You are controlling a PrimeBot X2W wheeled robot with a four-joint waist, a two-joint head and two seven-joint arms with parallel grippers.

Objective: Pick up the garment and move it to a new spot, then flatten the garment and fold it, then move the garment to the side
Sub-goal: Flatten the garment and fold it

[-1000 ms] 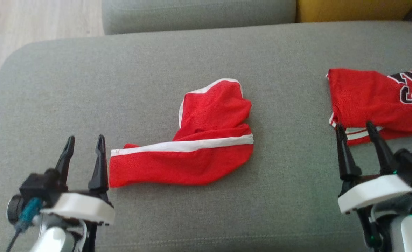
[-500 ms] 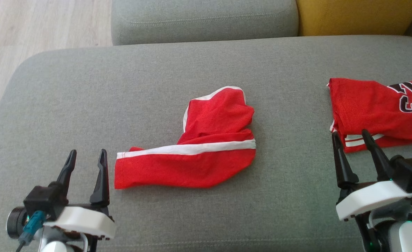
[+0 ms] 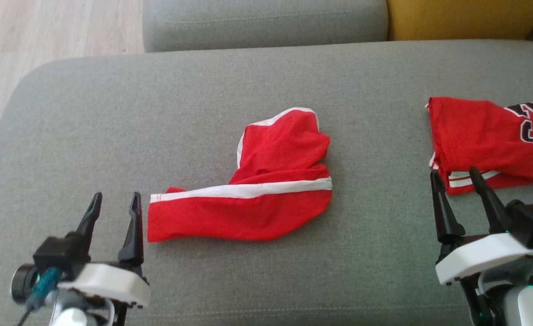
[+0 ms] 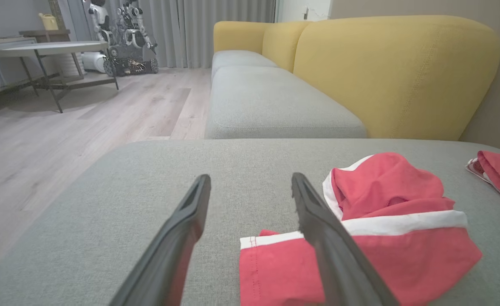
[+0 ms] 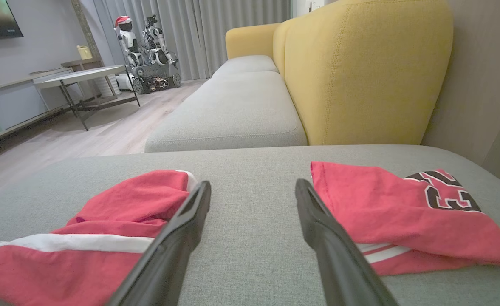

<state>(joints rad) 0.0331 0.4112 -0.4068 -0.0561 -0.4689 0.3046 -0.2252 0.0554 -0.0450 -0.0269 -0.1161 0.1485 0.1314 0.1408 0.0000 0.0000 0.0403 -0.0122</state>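
Your left jaws stand apart just beside the shorts (image 3: 248,217) on the sofa (image 3: 112,113); your right jaws, apart too, sit near the jersey (image 3: 479,131). Both are empty.

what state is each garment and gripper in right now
striped red garment: crumpled, unheld, on the grey cushion
numbered red jersey: roughly folded, lying at the cushion's right
left gripper: open, empty, beside the striped garment's end
right gripper: open, empty, before the jersey
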